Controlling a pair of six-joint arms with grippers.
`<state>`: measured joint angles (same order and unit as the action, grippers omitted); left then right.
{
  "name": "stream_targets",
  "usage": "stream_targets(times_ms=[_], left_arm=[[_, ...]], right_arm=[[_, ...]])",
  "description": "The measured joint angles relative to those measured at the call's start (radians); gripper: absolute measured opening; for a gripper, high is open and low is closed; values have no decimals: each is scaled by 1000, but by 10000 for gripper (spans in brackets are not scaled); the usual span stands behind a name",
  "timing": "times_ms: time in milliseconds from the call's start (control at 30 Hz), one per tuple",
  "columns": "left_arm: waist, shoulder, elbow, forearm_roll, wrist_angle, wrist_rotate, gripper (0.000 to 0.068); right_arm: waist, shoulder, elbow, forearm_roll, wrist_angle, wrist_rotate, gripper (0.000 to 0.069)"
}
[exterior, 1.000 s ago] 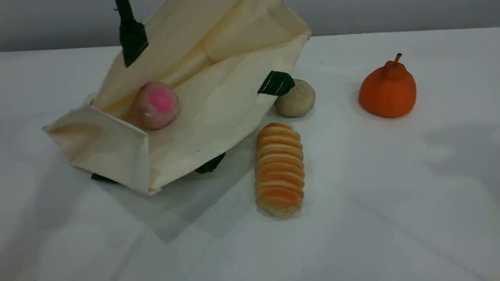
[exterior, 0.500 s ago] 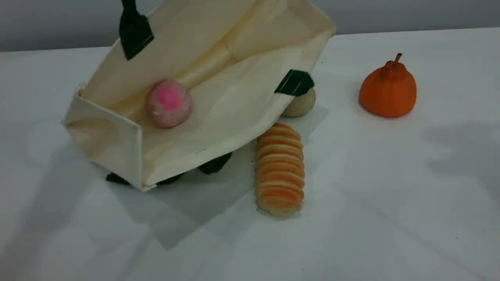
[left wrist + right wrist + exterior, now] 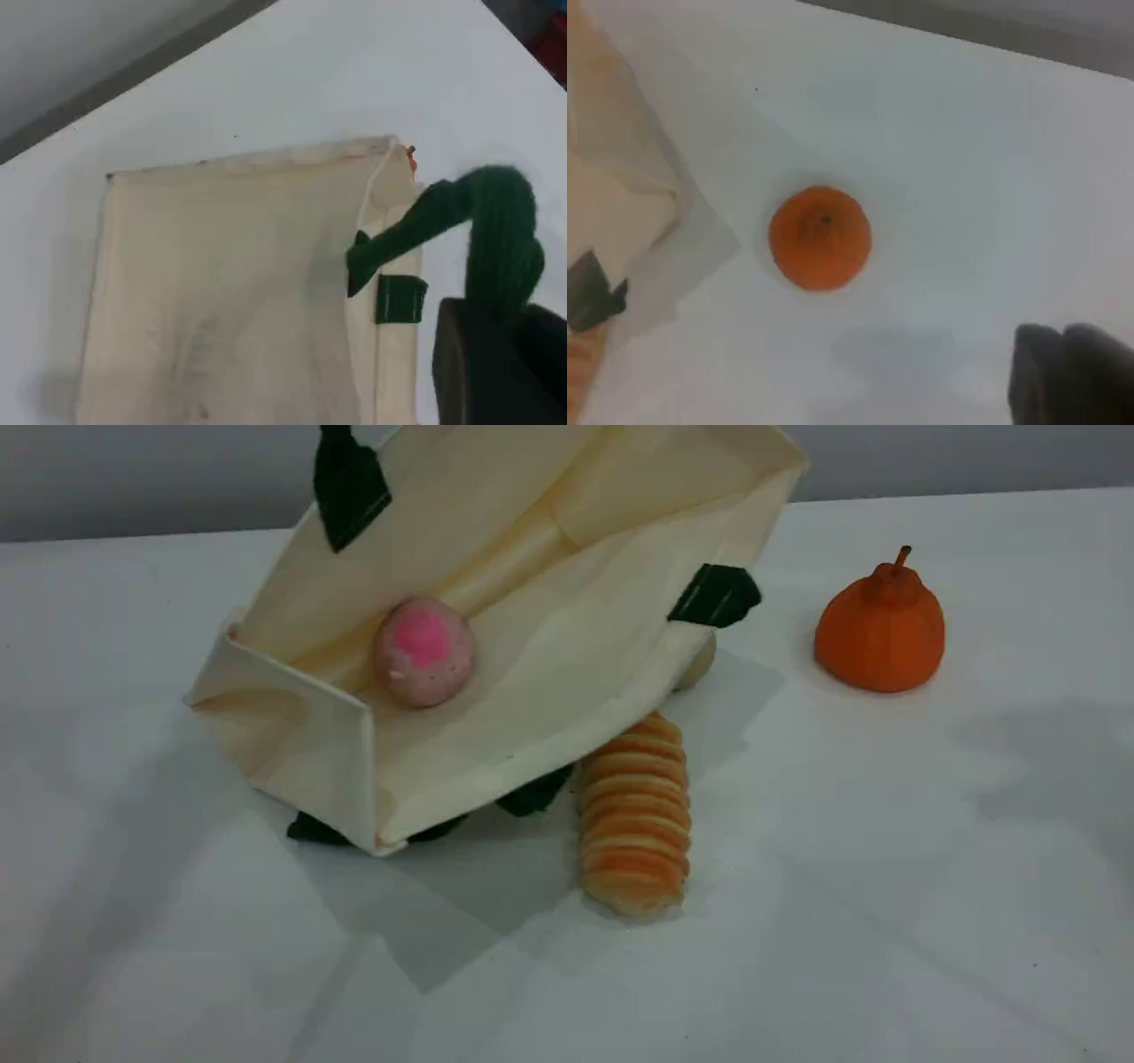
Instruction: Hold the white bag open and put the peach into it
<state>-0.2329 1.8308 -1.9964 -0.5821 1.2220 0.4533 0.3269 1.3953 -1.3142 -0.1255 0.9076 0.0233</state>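
Evidently the white bag [image 3: 549, 646], hung by its green rope handle [image 3: 496, 221] pinched in the left gripper [image 3: 496, 363], sits further right of frame than a second ago with the peach [image 3: 423, 652] inside at centre left, so placement looks done; right gripper [image 3: 1072, 372] pressed together above the orange fruit [image 3: 820, 237]

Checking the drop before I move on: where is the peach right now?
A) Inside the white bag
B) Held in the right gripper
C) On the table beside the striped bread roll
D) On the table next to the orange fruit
A: the peach lies on the inner cloth of the white bag, well inside its open mouth and not on the table.
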Motion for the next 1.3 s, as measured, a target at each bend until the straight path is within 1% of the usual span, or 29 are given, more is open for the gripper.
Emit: stream_targets(times_ms=[133, 200, 300, 367, 433, 500, 567, 667, 733, 800, 867, 1033, 1067, 1133, 1300], left_arm=[[0, 0, 0, -1, 0, 0, 114], [0, 0, 0, -6, -2, 0, 150], [0, -1, 0, -9, -6, 0, 245], [0, -1, 0, -7, -6, 0, 323], [0, -1, 0, -5, -6, -1, 385], [0, -1, 0, -3, -2, -11, 432], [0, -1, 0, 0, -1, -20, 451], [0, -1, 0, 3, -1, -23, 453], [0, -2, 0, 13, -1, -40, 433], [0, -15, 0, 34, -1, -72, 388], [0, -41, 0, 81, 0, -106, 316], [0, -137, 0, 218, 1, -168, 63], [0, -162, 0, 240, 1, -181, 34], [0, -216, 0, 268, 4, -213, 11], [0, -343, 6, 326, 4, -258, 8]], right_arm=[[0, 0, 0, 0, 0, 0, 18], [1, 0, 0, 0, -1, 1, 18], [1, 0, 0, 0, -6, 1, 18], [1, 0, 0, 0, -7, 1, 20], [1, 0, 0, 0, -7, 1, 20], [1, 0, 0, 0, -7, 1, 20], [1, 0, 0, 0, -7, 1, 20], [1, 0, 0, 0, -7, 1, 22], [1, 0, 0, 0, -8, 1, 22], [1, 0, 0, 0, -7, 1, 22], [1, 0, 0, 0, -1, 1, 25], [1, -28, 0, 1, 8, 0, 25], [1, -42, 0, 2, 6, 0, 25], [1, -75, 0, 3, 5, -4, 25], [1, -201, 0, 18, 18, -4, 25]])
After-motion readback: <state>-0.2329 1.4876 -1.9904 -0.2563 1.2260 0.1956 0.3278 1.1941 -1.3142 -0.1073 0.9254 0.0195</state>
